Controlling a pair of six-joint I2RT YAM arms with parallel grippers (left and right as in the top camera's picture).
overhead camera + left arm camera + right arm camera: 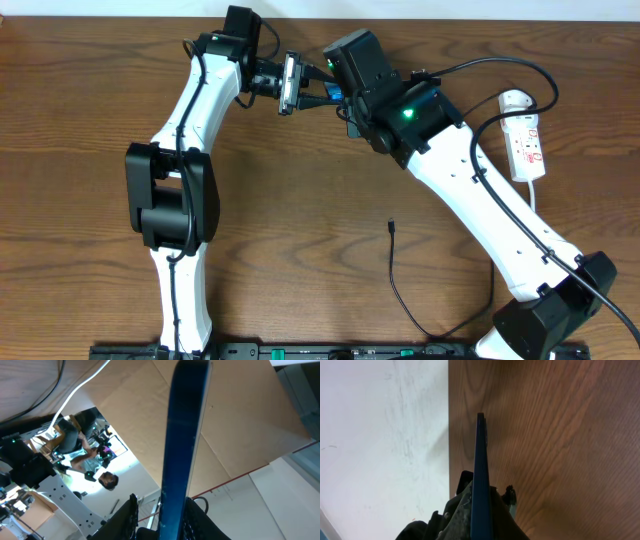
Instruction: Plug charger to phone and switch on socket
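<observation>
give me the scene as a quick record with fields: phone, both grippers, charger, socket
phone: held up edge-on between the two grippers, at the far side of the table
right gripper: shut on the phone
left gripper: fingers either side of the phone, contact unclear
charger: loose on the table, plug tip not in the phone
socket: on the table at the right, no gripper on it

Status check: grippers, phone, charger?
Right gripper shut on phone. Left gripper straddles it, gap showing. Charger loose on table, not plugged in. Nothing visibly in the way.
</observation>
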